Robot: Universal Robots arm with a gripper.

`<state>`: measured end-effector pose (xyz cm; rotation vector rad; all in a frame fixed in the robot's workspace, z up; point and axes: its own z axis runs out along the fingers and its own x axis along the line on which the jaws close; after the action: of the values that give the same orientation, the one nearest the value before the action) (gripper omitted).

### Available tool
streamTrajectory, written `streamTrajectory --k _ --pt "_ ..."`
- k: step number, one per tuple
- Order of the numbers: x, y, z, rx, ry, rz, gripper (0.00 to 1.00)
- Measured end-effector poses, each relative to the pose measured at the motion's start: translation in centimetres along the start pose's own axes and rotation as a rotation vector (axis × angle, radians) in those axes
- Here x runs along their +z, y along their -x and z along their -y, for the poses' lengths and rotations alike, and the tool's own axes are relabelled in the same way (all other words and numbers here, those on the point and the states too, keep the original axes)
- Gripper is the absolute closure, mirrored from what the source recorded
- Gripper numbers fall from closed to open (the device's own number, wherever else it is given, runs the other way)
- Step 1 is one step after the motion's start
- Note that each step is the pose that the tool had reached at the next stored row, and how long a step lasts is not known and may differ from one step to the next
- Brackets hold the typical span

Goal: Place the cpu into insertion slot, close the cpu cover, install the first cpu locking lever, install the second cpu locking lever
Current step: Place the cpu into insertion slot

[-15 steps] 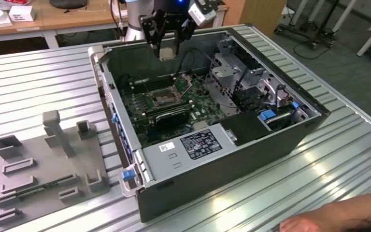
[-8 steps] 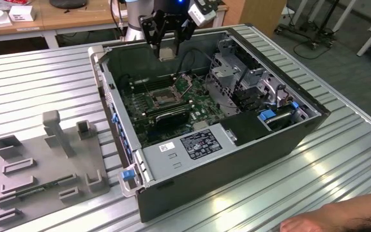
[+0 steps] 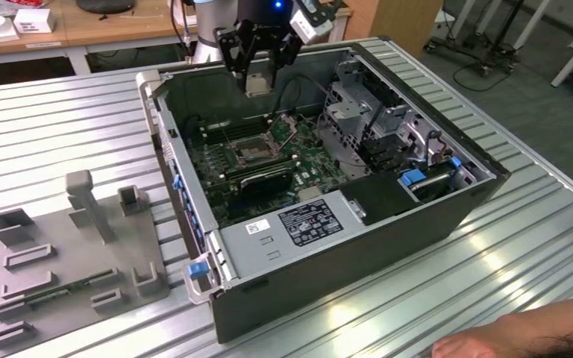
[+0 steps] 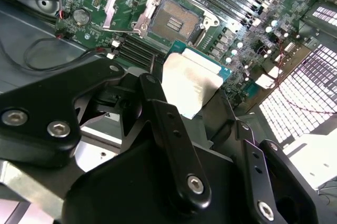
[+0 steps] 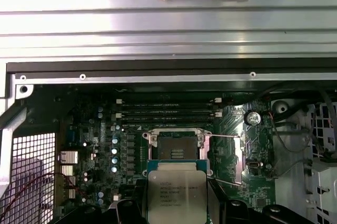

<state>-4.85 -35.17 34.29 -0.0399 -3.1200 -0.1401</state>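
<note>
The jaws are clamped on the cpu (image 3: 257, 83), pinching it by two opposite edges. In the exterior view it hangs in the air above the far side of the open case (image 3: 386, 246), well clear of the board (image 3: 312, 160) and apart from the slot (image 3: 257, 149). In the first wrist view the cpu (image 5: 176, 195) shows its pale metal face, with the slot (image 5: 178, 150) just past it. The slot's dark centre is bare. In the second wrist view the cover (image 4: 124, 5) is flipped open beside the slot (image 4: 176, 21), and the cpu (image 4: 192, 84) is held between the black fingers (image 4: 168, 129). Two thin levers (image 5: 224, 136) angle away from the slot. The case lies on a ribbed metal worktop (image 3: 57, 119), near a grey fixture (image 3: 68, 253). A hand (image 3: 476, 344) rests at the worktop's near edge.
</note>
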Motion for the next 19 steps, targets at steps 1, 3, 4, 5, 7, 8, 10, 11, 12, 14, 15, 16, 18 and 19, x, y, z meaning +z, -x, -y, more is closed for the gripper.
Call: streamTrajectory --k 1,3,4,5,7,8,10,11,12,14,15,16,18,19 --pt "0.08 0.00 0.01 0.000 0.0000 0.0000 0.46" --pt "0.23 0.00 0.02 0.000 -0.0001 0.0000 0.46" --pt "0.31 0.00 0.03 0.000 -0.0001 0.0000 0.46" --pt "0.39 -0.01 0.04 0.000 -0.0001 0.0000 0.46" --pt "0.54 -0.05 0.05 0.000 -0.0002 0.0000 0.46" --pt "0.59 -0.09 0.05 0.000 -0.0001 0.0000 0.46" --pt "0.64 -0.21 0.07 0.000 -0.0002 -0.0001 0.46" --pt "0.68 -0.30 0.07 0.000 -0.0001 0.0000 0.46" --pt "0.72 -0.39 0.08 0.000 -0.0001 0.0000 0.46" --pt "0.80 -0.58 0.09 0.000 -0.0001 0.0000 0.46" --pt "0.83 -0.66 0.09 0.000 -0.0001 0.0000 0.46" --pt "0.84 -0.72 0.09 0.000 -0.0003 -0.0002 0.46" --pt "0.86 -0.76 0.10 0.000 -0.0003 -0.0002 0.46" --pt "0.88 -0.76 0.10 0.000 -0.0001 0.0000 0.46"
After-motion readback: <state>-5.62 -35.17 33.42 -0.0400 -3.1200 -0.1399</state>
